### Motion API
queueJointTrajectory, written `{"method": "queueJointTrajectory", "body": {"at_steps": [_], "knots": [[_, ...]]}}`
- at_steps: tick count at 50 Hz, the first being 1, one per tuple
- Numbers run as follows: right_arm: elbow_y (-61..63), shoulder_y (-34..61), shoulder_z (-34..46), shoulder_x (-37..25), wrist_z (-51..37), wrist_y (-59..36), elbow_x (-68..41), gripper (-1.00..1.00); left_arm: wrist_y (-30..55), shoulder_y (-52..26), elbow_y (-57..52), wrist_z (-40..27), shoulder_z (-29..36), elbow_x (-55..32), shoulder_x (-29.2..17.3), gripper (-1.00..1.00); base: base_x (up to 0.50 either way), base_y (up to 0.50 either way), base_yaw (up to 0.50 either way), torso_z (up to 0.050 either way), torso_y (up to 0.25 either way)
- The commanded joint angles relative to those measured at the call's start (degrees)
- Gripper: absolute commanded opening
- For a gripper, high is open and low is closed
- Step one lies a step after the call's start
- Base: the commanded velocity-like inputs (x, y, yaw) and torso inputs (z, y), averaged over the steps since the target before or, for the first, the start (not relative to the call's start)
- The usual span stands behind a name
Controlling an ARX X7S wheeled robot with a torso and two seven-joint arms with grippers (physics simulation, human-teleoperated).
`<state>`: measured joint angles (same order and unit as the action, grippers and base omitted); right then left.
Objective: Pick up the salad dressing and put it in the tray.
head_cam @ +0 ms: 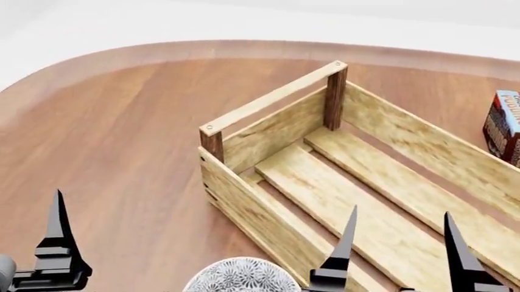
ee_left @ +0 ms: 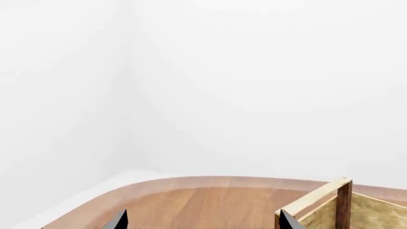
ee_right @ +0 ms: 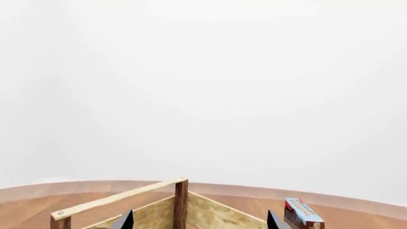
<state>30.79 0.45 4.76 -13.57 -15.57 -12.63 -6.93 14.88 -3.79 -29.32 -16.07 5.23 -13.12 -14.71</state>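
Tray (head_cam: 357, 176) on the wood counter (head_cam: 122, 140), empty, its near-left corner just beside a white patterned bowl (head_cam: 241, 275); no dressing in view, only a box (head_cam: 503, 126) beyond the far side. Right fingers (head_cam: 460, 255) spread above the slats, holding nothing. Left fingers (ee_left: 118, 221) spread over bare counter.

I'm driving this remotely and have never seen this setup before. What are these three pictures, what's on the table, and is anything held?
It is a simulated two-armed robot. One picture looks down from its head; the other two come from cameras near each gripper. On the wooden table stands an empty slatted crate, the tray. A white patterned bowl sits near the bottom edge, a small box to the right. The left gripper and right gripper are open and hold nothing. No dressing bottle is visible.
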Motion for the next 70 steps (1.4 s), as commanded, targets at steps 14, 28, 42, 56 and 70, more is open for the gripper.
{"method": "queueJointTrajectory", "body": {"at_steps": [14,28,42,56,70], "knots": [[-1.17,-0.28,1.06,-0.98,-0.69,1.79,-0.73,1.00,-0.69,0.20,0.45,-0.69,0.31,-0.35,-0.56,1.00,0.00,0.00,0.50,0.000,0.000],[-1.15,-0.52,1.58,-1.52,-1.16,2.15,-1.02,1.00,-0.95,0.30,0.48,-1.01,0.55,-0.52,-0.84,1.00,0.00,0.00,0.50,0.000,0.000],[-0.89,-0.51,2.01,-2.04,-1.60,2.02,-1.40,1.00,-1.05,0.23,0.53,-1.31,0.78,-0.75,-1.11,1.00,0.00,0.00,0.50,0.000,0.000],[-1.34,-0.14,2.33,-2.39,-1.98,2.00,-1.66,1.00,-1.03,0.08,0.50,-1.64,1.11,-0.89,-1.43,1.00,0.00,0.00,0.50,0.000,0.000],[-0.10,1.51,4.76,-4.55,-0.07,-7.03,-3.95,1.00,-0.84,-0.29,0.58,-1.97,1.24,-1.19,-1.78,1.00,0.00,0.00,0.14,0.000,0.000]]}}
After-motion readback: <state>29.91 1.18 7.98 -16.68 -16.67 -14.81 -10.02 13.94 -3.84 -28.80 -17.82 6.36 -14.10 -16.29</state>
